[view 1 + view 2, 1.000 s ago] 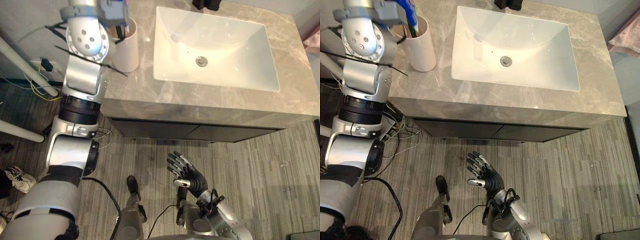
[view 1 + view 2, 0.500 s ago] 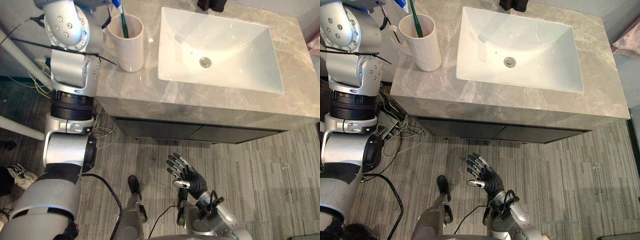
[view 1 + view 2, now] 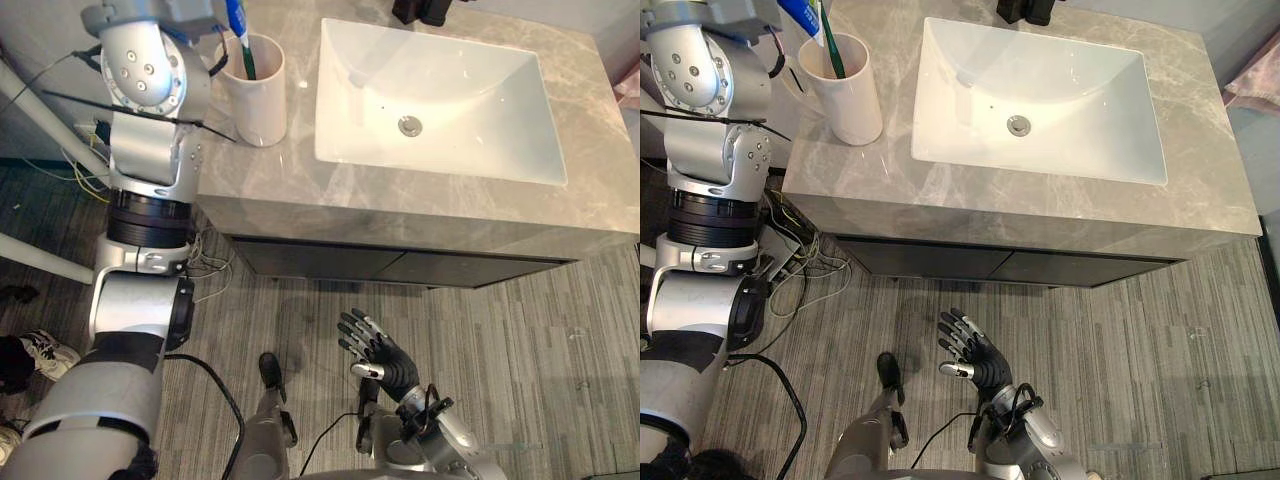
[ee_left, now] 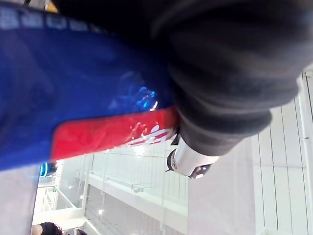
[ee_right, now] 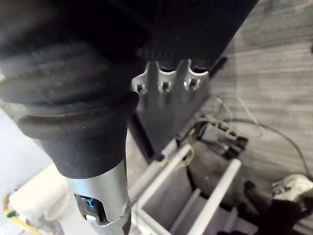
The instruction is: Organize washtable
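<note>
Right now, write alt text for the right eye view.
A white cup holding a green toothbrush stands at the left end of a grey marble counter, beside a white sink. A blue tube slants down toward the cup; the right hand is open below, over the floor.

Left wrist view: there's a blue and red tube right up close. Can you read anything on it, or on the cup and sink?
Blue and red tube: pale lettering along its blue part and white marks on its red band, all too blurred to read.
White cup: no lettering visible.
Green toothbrush: too small to tell.
Sink and grey countertop: no words, numbers or signs.
</note>
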Robot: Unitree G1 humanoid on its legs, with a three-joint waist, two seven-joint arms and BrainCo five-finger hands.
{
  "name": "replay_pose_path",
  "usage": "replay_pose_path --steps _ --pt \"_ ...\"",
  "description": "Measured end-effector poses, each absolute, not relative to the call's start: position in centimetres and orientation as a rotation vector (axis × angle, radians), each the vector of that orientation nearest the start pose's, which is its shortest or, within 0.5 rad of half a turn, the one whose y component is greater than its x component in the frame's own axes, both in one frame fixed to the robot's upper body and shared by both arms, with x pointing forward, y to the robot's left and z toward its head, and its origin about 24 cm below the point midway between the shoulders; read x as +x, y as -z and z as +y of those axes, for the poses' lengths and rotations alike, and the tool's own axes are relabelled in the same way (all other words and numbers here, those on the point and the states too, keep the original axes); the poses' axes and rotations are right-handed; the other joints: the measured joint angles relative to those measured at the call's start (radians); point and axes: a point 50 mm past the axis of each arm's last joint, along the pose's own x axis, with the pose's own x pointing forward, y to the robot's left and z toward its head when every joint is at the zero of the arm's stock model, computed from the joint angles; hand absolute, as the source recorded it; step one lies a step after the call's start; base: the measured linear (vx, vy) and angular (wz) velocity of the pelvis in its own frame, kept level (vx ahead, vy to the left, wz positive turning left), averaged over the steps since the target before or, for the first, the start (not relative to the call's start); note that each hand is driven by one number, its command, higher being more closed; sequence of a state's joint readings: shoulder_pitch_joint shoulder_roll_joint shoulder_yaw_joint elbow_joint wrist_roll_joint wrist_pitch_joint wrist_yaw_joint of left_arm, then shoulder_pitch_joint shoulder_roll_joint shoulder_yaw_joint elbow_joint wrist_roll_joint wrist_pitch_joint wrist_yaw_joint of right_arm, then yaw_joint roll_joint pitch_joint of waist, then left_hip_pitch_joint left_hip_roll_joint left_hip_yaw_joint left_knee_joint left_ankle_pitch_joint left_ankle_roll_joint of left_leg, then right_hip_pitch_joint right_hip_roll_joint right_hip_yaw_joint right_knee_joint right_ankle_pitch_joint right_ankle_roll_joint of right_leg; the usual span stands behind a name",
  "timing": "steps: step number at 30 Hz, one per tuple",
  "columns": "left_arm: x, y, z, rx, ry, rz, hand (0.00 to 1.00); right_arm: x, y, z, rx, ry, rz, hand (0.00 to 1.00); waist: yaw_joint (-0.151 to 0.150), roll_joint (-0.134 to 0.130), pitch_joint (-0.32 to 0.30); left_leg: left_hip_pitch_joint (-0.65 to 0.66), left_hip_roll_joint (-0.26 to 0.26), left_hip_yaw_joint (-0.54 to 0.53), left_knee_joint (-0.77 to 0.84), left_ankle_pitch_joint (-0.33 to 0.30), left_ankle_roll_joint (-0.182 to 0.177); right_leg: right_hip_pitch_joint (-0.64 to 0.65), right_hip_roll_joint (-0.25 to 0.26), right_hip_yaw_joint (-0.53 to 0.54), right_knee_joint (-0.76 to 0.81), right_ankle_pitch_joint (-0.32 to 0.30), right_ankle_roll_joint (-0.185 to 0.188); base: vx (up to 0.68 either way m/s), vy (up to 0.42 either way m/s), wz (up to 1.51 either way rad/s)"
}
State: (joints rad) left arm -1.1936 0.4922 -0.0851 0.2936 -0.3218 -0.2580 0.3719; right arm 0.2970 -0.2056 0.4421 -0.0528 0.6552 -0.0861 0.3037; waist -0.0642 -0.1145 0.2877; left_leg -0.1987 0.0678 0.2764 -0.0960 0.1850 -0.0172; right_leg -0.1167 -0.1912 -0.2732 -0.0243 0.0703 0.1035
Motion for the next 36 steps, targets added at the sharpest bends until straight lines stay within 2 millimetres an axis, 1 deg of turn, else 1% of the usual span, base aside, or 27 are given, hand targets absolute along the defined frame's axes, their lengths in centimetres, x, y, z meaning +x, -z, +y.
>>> replay_pose_path --steps 12,21,29,34,36 --pt "33.1 -38.3 16.1 -0.016 -0.122 -1.087 1.00 16.3 0.5 -8.9 0.576 -0.549 0.236 0.00 0.015 -0.006 -0.002 -0.008 0.001 0.000 0.000 0.000 0.000 -0.002 0.002 0.000 -0.012 0.006 0.007 0.00 0.000 0.00" --pt "33.2 -38.3 16.8 0.007 -0.143 -1.082 1.00 16.2 0.5 -8.7 0.578 -0.556 0.239 0.00 0.016 -0.052 -0.004 -0.011 0.000 -0.001 0.000 0.000 0.000 -0.005 0.001 -0.001 -0.012 0.006 0.007 0.00 0.000 0.00" --pt "33.3 -38.2 16.7 0.012 -0.141 -1.078 1.00 16.2 0.5 -8.7 0.569 -0.558 0.239 0.00 0.014 -0.056 -0.003 -0.014 0.000 -0.001 0.000 0.000 0.000 -0.008 0.001 -0.001 -0.011 0.006 0.007 0.00 0.000 0.00" --pt "33.7 -37.1 16.8 0.025 -0.142 -1.042 1.00 16.2 0.5 -8.7 0.567 -0.558 0.240 0.00 0.011 -0.059 -0.002 -0.014 0.000 -0.001 0.000 0.000 0.000 -0.009 0.001 -0.001 -0.011 0.006 0.007 0.00 0.000 0.00" --pt "33.9 -36.9 16.8 0.028 -0.144 -1.031 1.00 16.1 0.5 -8.7 0.559 -0.559 0.241 0.00 0.008 -0.065 0.002 -0.014 0.000 -0.001 0.000 0.000 0.000 -0.009 0.001 -0.001 -0.011 0.006 0.007 0.00 0.000 0.00"
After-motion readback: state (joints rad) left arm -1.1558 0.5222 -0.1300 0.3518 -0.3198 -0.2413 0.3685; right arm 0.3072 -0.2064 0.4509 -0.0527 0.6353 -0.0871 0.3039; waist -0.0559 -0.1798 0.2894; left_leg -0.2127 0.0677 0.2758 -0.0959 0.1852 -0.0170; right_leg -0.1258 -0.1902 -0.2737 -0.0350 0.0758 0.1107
